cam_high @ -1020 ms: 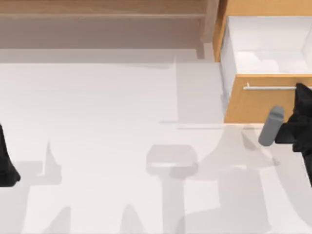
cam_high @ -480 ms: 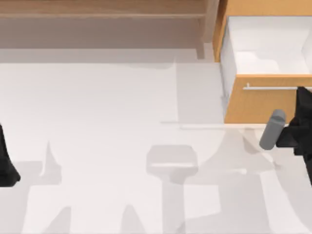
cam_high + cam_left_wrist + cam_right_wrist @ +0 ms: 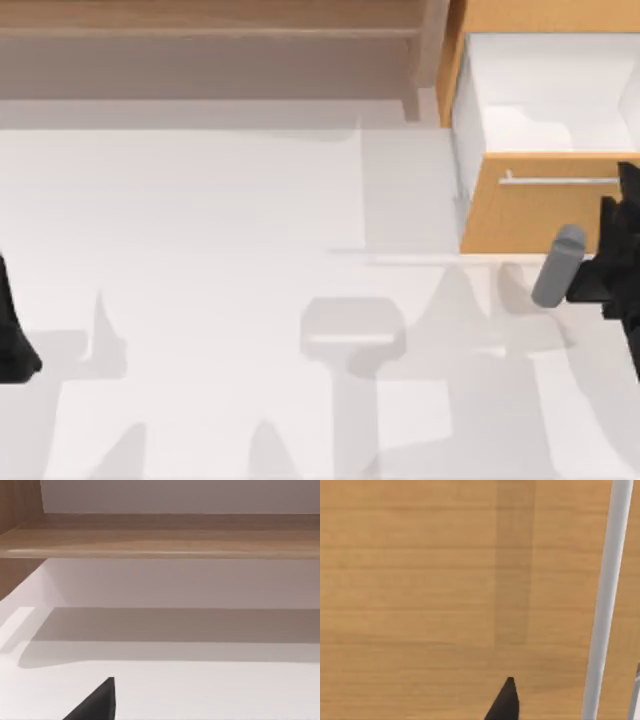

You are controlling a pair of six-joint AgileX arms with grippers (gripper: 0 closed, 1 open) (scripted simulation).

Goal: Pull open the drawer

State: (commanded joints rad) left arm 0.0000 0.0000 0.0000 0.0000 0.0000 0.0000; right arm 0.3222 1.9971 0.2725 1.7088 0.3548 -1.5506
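Right end effector (image 3: 628, 215), grip state unreadable, at drawer (image 3: 530, 215) handle (image 3: 560, 181); bare table (image 3: 230, 250) leftward.

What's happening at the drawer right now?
The orange-tan wooden drawer with a white-grey interior at the table's far right already stands pulled out, its box open to view. My right gripper is at the right end of the thin silver bar handle, close against the drawer front. My left gripper sits parked at the table's left edge, below the duller brown wooden shelf unit.
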